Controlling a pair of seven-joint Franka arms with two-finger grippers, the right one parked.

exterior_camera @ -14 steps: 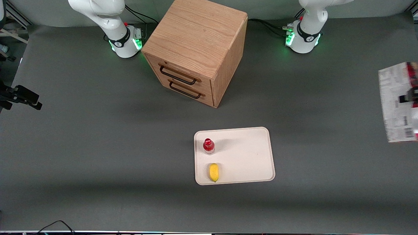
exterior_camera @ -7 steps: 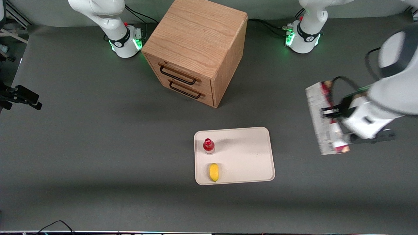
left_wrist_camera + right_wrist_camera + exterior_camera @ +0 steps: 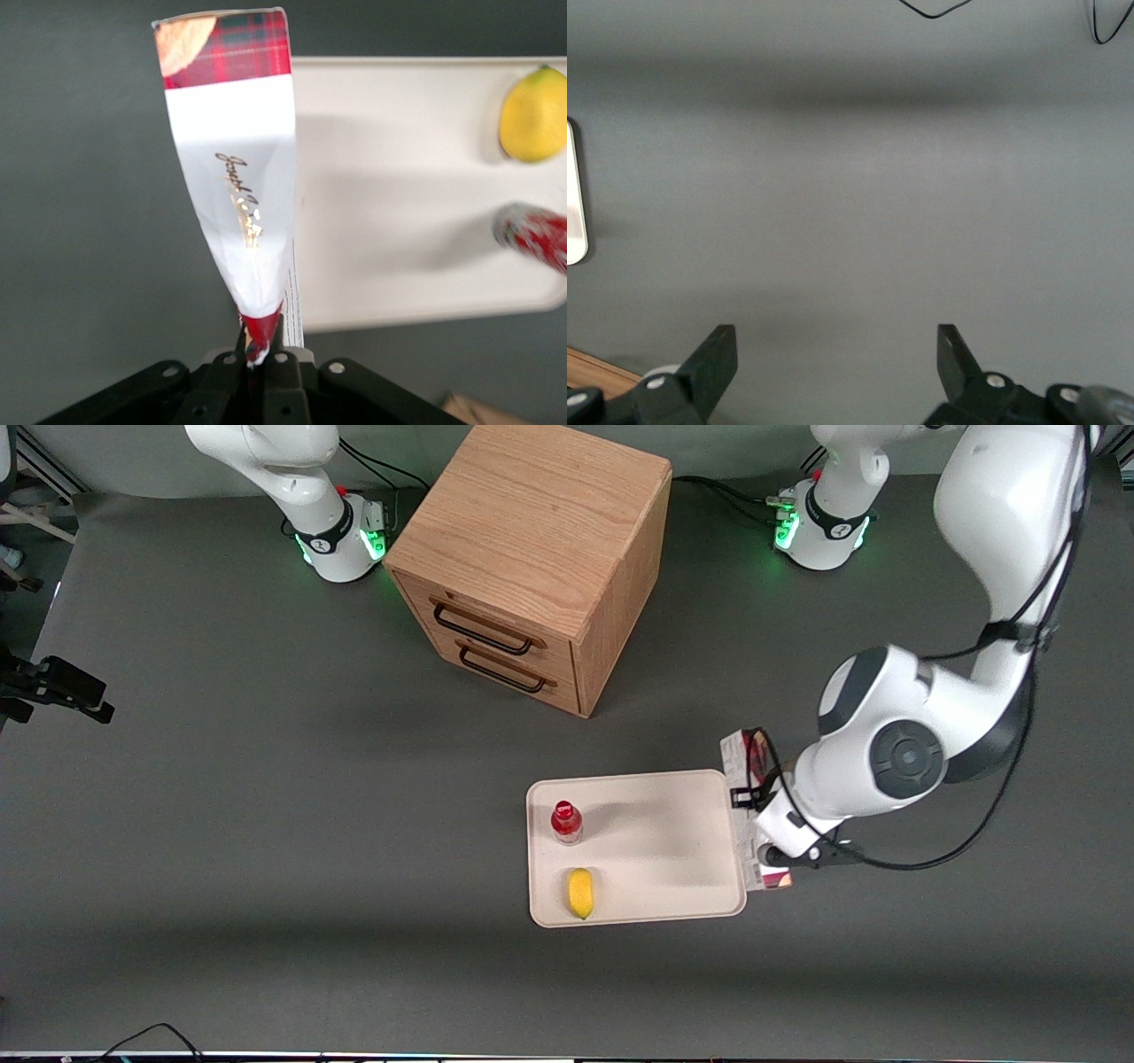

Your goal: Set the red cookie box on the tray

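Observation:
The red cookie box hangs edge-on just above the rim of the tray, along the tray's short side that faces the working arm's end of the table. My left gripper is shut on it. In the left wrist view the red cookie box reaches away from the gripper, white with a tartan end, and the jaws pinch its red bottom edge. Partly under the box lies the cream tray.
A small red-capped bottle and a lemon stand on the tray's side toward the parked arm. A wooden drawer cabinet stands farther from the front camera than the tray. The lemon and bottle also show from the wrist.
My left arm has carried the box in from the working arm's end of the table to the tray's edge. The box has turned from broadside to edge-on.

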